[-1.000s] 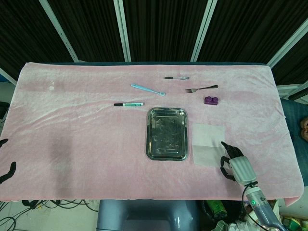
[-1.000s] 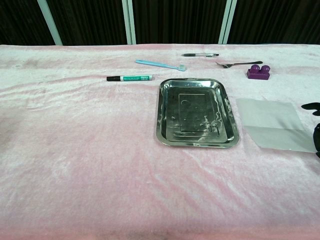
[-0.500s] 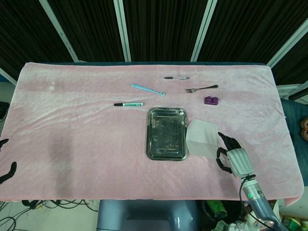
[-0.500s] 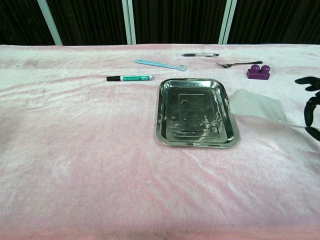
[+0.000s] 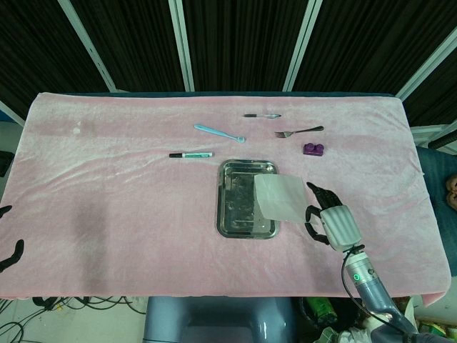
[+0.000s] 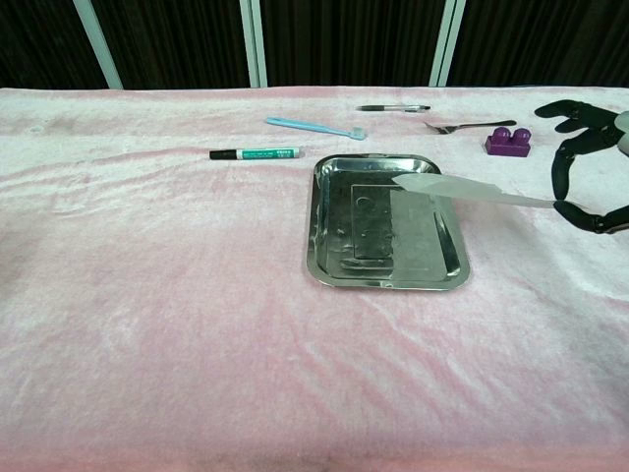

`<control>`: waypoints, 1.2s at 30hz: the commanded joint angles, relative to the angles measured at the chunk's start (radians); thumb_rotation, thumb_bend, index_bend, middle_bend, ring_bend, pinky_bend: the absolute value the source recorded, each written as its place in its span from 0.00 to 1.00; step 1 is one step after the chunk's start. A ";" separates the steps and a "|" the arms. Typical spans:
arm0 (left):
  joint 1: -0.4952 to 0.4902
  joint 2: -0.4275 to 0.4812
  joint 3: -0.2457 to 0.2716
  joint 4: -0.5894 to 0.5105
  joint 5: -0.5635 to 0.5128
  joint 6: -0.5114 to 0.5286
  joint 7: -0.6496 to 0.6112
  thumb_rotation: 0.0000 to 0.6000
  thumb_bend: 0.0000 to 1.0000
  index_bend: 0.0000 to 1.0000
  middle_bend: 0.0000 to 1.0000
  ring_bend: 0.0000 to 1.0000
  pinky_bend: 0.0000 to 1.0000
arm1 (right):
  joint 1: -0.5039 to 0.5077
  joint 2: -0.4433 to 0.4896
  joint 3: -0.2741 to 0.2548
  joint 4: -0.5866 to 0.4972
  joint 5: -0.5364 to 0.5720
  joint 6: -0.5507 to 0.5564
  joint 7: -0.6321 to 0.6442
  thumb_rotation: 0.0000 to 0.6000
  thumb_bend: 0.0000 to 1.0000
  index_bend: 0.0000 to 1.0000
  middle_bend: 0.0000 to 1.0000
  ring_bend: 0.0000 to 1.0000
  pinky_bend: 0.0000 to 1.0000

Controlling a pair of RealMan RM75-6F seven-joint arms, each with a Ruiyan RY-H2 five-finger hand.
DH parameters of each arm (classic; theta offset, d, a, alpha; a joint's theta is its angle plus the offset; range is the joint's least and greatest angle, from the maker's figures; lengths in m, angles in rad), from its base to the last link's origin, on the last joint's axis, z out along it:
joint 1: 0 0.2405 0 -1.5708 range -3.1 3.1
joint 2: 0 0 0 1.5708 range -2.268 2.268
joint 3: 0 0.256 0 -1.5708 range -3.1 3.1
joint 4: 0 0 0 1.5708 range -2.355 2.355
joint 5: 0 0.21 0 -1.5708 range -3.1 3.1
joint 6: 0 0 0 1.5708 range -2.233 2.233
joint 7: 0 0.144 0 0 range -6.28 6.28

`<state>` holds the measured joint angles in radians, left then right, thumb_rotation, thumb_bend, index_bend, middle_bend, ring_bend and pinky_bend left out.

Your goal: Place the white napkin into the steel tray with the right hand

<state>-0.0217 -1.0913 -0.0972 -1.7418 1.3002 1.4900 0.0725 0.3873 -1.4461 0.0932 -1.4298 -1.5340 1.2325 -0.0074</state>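
My right hand (image 5: 327,220) (image 6: 586,162) pinches the white napkin (image 5: 279,198) (image 6: 462,190) by its right edge and holds it lifted above the table. The napkin hangs flat over the right half of the steel tray (image 5: 235,207) (image 6: 344,226), which lies at the table's middle on the pink cloth. In the chest view the sheet floats edge-on above the tray without touching it. My left hand (image 5: 8,246) shows only as dark fingertips at the far left edge of the head view, off the table, holding nothing.
Behind the tray lie a teal marker (image 5: 191,154) (image 6: 255,153), a light-blue toothbrush (image 5: 219,132) (image 6: 314,128), a pen (image 5: 261,115) (image 6: 392,108), a fork (image 5: 298,131) (image 6: 469,126) and a purple brick (image 5: 313,149) (image 6: 508,141). The pink cloth (image 5: 114,207) covers the whole table.
My right hand has lifted the napkin off the cloth and carried it left, from beside the tray to over the tray's right half. The left hand has not moved.
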 commanded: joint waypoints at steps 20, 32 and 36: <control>0.000 0.002 0.000 -0.001 -0.001 -0.002 -0.002 1.00 0.40 0.15 0.05 0.00 0.00 | -0.013 -0.111 -0.077 0.042 -0.101 0.057 -0.064 1.00 0.44 0.77 0.05 0.13 0.15; 0.001 0.005 0.000 -0.001 -0.001 -0.002 -0.008 1.00 0.40 0.15 0.05 0.00 0.00 | -0.023 -0.173 -0.033 -0.098 0.077 -0.018 -0.351 1.00 0.44 0.78 0.05 0.12 0.15; 0.001 0.007 0.000 0.000 -0.002 -0.002 -0.012 1.00 0.40 0.15 0.05 0.00 0.00 | -0.027 -0.187 -0.023 -0.122 0.128 -0.025 -0.406 1.00 0.44 0.78 0.05 0.13 0.15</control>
<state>-0.0206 -1.0850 -0.0973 -1.7422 1.2986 1.4876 0.0609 0.3634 -1.6224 0.0618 -1.5350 -1.4274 1.2157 -0.3925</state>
